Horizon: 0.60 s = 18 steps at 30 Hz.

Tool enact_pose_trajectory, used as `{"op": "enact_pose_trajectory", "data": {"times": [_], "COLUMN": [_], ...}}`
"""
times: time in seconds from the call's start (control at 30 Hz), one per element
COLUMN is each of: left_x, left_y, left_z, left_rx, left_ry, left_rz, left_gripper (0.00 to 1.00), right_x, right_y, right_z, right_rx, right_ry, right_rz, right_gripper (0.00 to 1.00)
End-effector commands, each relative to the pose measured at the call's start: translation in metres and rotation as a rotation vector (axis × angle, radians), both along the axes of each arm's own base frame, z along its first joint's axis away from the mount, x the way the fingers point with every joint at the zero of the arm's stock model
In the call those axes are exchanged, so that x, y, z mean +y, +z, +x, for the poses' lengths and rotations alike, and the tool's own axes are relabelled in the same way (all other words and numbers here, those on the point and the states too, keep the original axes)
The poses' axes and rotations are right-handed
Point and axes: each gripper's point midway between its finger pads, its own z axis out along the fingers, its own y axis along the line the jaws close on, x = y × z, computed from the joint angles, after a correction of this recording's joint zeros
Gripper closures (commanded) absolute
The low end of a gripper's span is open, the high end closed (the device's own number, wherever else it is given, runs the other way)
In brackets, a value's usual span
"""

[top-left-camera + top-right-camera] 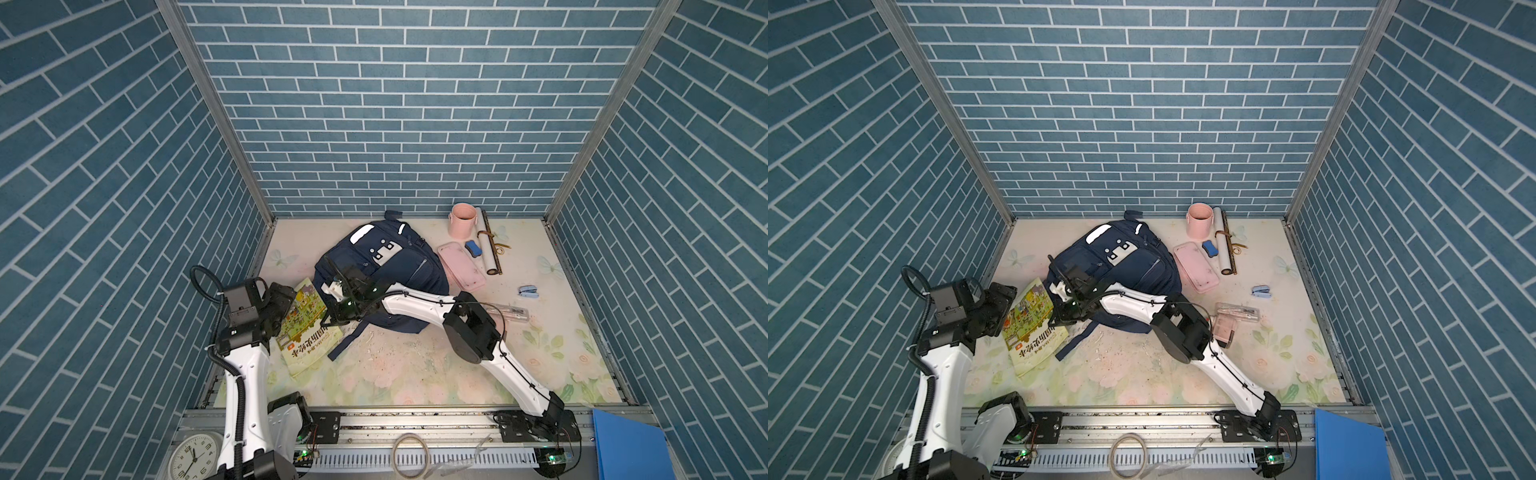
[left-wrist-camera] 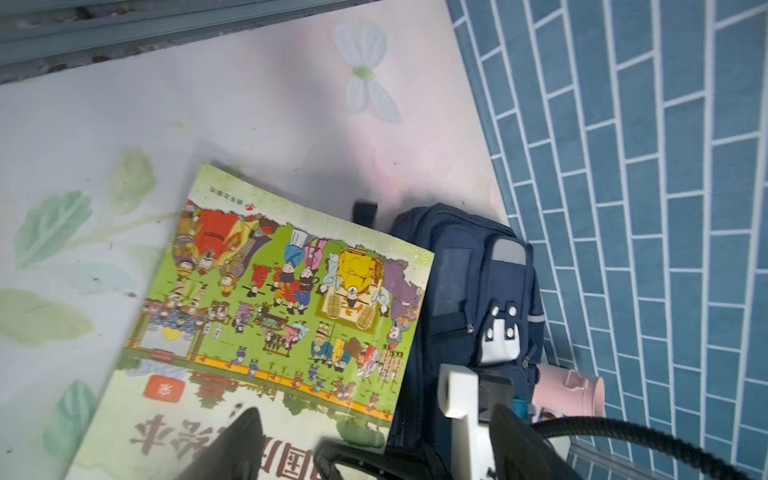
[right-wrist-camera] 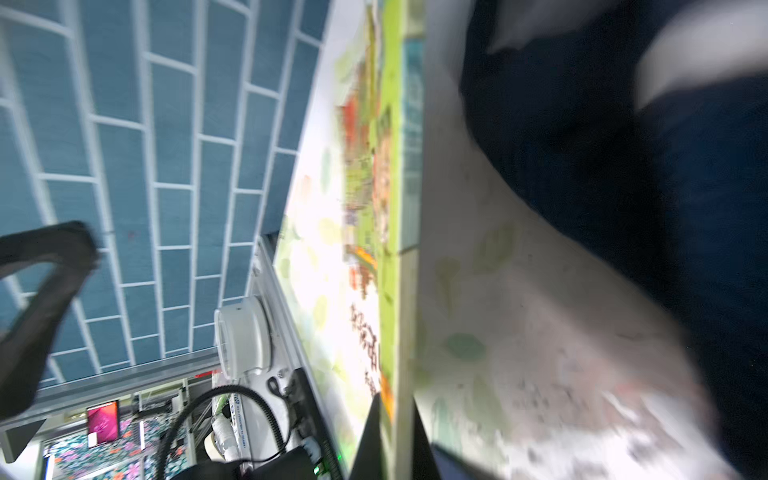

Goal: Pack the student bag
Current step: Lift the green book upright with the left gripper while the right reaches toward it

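Navy student bag (image 1: 401, 270), green cartoon-covered book (image 1: 302, 328), pink case (image 1: 460, 266), floral tabletop (image 1: 415, 374).

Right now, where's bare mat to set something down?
Free: front mat between picture book and right arm; right side between stapler and front rail; far-left corner beside student bag. Crowded: far right around pink cup, pencil case, scroll.

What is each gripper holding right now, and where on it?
Right gripper pinches the picture book by its edge beside the student bag; left gripper holds nothing.
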Motion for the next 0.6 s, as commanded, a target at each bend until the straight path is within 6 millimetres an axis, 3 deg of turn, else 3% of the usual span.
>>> {"op": "enact_pose_trajectory", "data": {"times": [0.0,0.13,0.37,0.47,0.57], "left_x": [-0.009,-0.019,-0.071,-0.092,-0.121], "left_y": [0.044,0.084,0.116,0.127,0.125], "left_z": [0.009,0.029,0.077,0.096,0.117], "left_rx": [-0.053,-0.108,-0.28,-0.358,-0.385], "left_ry": [-0.091,-0.199,-0.46,-0.546,-0.671], "left_rz": [0.107,0.215,0.341,0.429,0.548], "left_gripper": [0.14,0.14,0.16,0.17,0.16], "right_x": [-0.029,-0.058,-0.138,-0.183,-0.223], "right_y": [0.082,0.105,0.137,0.136,0.132], "right_z": [0.018,0.028,0.087,0.116,0.143], "right_rx": [-0.152,-0.209,-0.395,-0.441,-0.478], "right_ry": [0.014,0.019,-0.027,-0.046,-0.077], "right_rz": [0.077,0.054,-0.056,-0.136,-0.228], "right_gripper": [1.0,1.0,1.0,1.0,1.0]}}
